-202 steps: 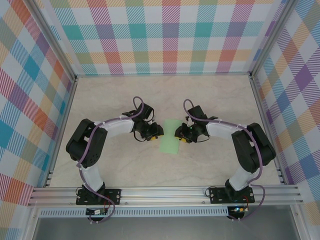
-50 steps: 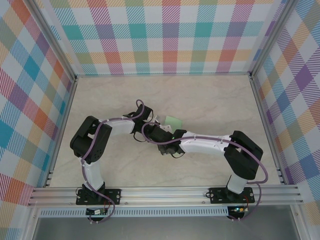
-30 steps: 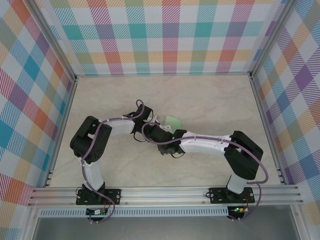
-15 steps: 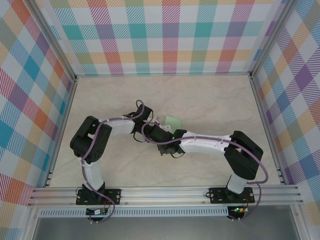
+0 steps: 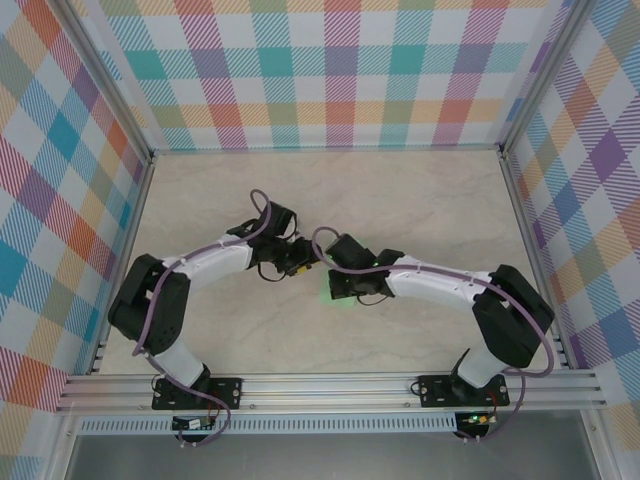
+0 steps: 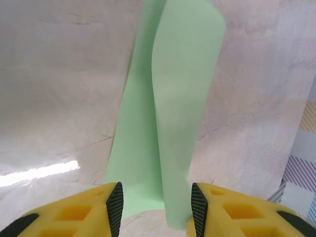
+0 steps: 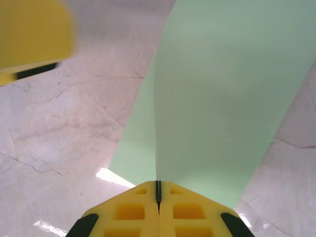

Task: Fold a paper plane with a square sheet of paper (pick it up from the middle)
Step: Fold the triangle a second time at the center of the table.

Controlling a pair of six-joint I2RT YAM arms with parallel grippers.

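Shifted toward the near edge since a second ago, thin pale mint-green square sheet of paper (image 6: 168,123) half-folded at mid-worktop (image 5: 420,200), right gripper (image 7: 158,184) clenched on its crease, left gripper (image 6: 153,193) released astride the raised flap; best pressed flat along that crease.

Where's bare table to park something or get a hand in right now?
Free: the wide strip of table along the back wall, and the near patch between the two arm bases. Crowded: the centre, where the left pincer stands open over the paper and the right pincer is shut on it.
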